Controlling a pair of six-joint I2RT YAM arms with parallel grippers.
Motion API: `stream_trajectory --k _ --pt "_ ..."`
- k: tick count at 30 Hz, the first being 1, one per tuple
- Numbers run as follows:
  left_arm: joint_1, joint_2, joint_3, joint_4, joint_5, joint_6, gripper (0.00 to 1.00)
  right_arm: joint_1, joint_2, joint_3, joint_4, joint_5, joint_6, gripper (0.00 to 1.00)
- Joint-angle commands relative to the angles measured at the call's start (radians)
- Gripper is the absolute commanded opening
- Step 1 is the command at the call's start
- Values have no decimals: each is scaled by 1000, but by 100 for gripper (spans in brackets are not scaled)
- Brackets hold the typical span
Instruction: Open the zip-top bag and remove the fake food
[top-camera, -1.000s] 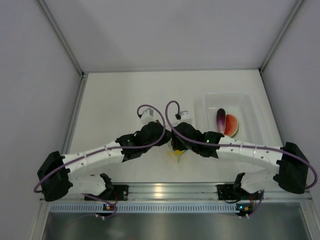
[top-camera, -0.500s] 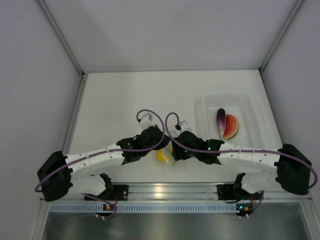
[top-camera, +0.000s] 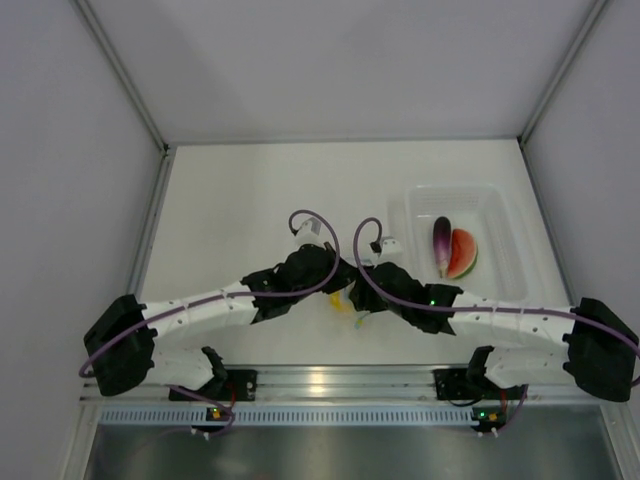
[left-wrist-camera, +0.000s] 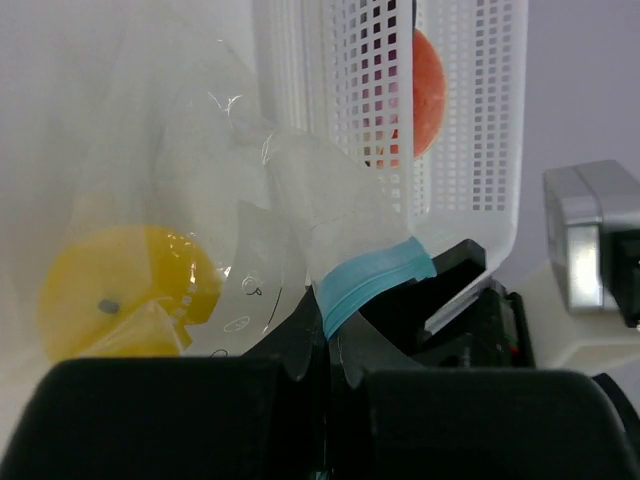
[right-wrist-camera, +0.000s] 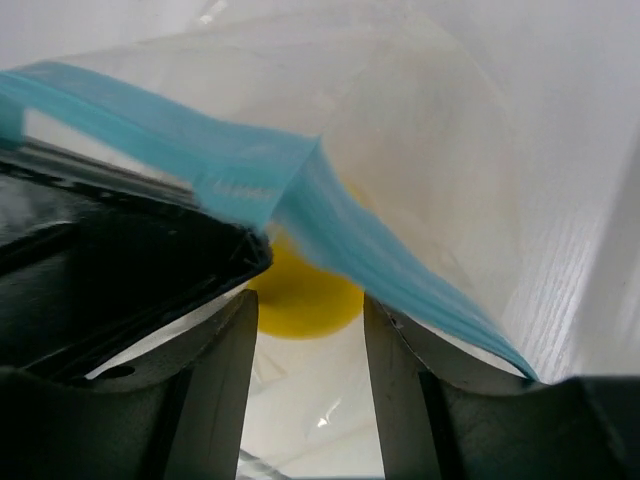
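My left hand (left-wrist-camera: 325, 345) is closed on a fold of the zip-top bag (left-wrist-camera: 300, 190) just under its teal zip strip (right-wrist-camera: 230, 165). I hold the bag up near the middle of the table (top-camera: 230, 200), close to the near edge. My right hand (right-wrist-camera: 308, 300) is right against the same strip from the other side. Its fingers show a gap with the strip running across it, and I cannot tell whether they actually pinch a lip. The strip does not look parted into two lips yet, so I judge the opening step to be unfinished. The yellow lemon (left-wrist-camera: 120, 295) sits low inside the bag. The eggplant (top-camera: 441, 240) and the red wedge (top-camera: 462, 252) already lie in the clear tub (top-camera: 500, 195) toward the right edge, so the lemon seems to be the last piece. Next I need each hand on its own lip, spread wide enough for the lemon to pass. Then I can tip it out or reach in for it, and thin film like this may slip.
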Motion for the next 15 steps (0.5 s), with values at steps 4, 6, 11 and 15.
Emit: stream_trajectory --k 4,6,11,15 --pt "-14 -52 7 166 64 -50 0 -14 39 37 -64 85 11 49" --pt "-11 -46 -3 167 76 -62 0 -17 42 62 -128 146 -7 50" --pt "-10 -32 -36 177 94 -81 0 -18 68 125 -360 287 -18 53" --pt "-7 -43 -74 189 91 -93 0 -37 46 134 -367 288 -27 54"
